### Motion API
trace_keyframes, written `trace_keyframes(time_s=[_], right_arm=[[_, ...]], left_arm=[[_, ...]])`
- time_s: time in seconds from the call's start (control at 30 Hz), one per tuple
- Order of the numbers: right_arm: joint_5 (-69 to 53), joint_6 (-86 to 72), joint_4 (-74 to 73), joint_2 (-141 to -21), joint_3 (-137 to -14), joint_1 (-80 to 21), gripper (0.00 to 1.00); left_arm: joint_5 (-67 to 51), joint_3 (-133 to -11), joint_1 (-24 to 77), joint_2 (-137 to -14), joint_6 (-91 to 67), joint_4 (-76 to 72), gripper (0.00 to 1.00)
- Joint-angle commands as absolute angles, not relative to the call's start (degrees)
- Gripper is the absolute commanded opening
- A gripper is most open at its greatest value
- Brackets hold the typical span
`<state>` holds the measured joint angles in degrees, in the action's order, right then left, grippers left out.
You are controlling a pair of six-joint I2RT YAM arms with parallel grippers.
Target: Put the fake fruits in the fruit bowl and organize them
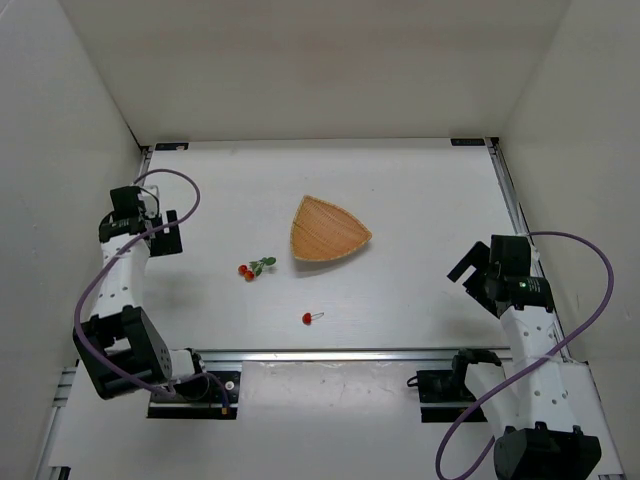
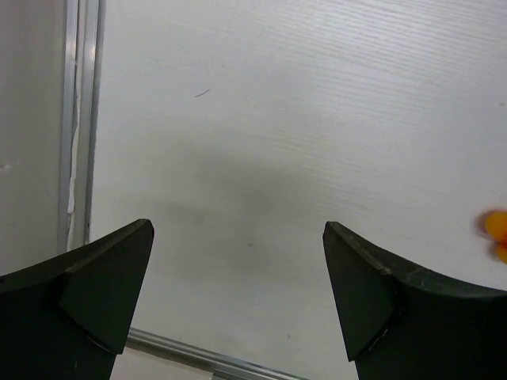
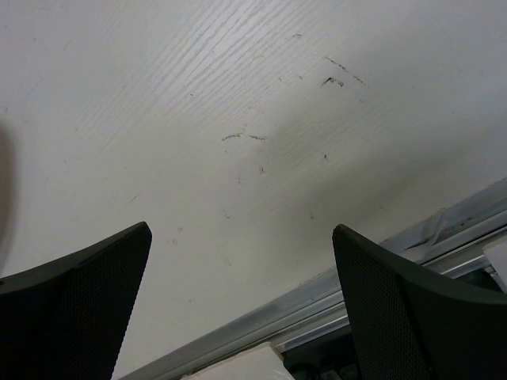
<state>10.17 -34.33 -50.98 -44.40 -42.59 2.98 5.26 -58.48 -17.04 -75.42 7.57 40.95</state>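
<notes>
The wooden fruit bowl (image 1: pixel 328 231), a shallow rounded triangle, lies empty near the table's middle. Left of it and a little nearer lies a pair of red-orange fake fruits (image 1: pixel 248 271) with a green stem and leaf. A single red one (image 1: pixel 307 318) with a thin stem lies nearer the front. An orange edge of the pair (image 2: pixel 497 228) shows at the right border of the left wrist view. My left gripper (image 1: pixel 165 232) stands open over bare table at the left. My right gripper (image 1: pixel 468 268) stands open at the right, holding nothing.
Aluminium rails run along the table's front (image 1: pixel 330 355), left (image 2: pixel 79 119) and right (image 1: pixel 510 200) edges. White walls enclose the table on three sides. Purple cables (image 1: pixel 100 285) loop off both arms.
</notes>
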Motion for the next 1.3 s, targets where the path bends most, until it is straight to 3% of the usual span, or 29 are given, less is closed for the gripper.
trace_keyframes(time_s=[0.0,0.2,0.33,0.53,0.9,1.0,1.17,1.27], right_arm=[[10.9,-34.4,-51.4,-44.3,-42.7,3.2,0.99],[9.8,-34.4,-51.4,-46.0,-42.2,3.2,0.99],[8.4,-35.0,-50.9,-48.0,-42.7,3.2,0.99],[7.7,-35.5,-50.3,-48.6,-43.2,3.2,0.99],[9.5,-35.5,-51.4,-46.9,-41.6,3.2,0.99],[9.5,-35.5,-51.4,-46.9,-41.6,3.2,0.99],[9.5,-35.5,-51.4,-47.5,-42.1,3.2,0.99],[9.5,-35.5,-51.4,-47.5,-42.6,3.2,0.99]], left_arm=[[-4.2,-57.8,-15.2,-69.8,13.2,40.3,0.99],[-12.5,-54.1,-2.2,-62.9,24.6,40.3,0.99],[-3.8,-53.1,15.2,-66.5,27.3,40.3,0.99],[4.3,-55.1,26.6,-79.2,27.3,37.7,0.99],[8.3,-57.7,27.2,-95.8,25.8,36.6,0.99],[8.3,-57.7,26.0,-97.5,24.4,36.6,0.93],[7.8,-57.7,24.9,-98.1,23.2,36.6,0.72],[7.8,-57.1,24.9,-97.6,23.2,36.6,0.68]])
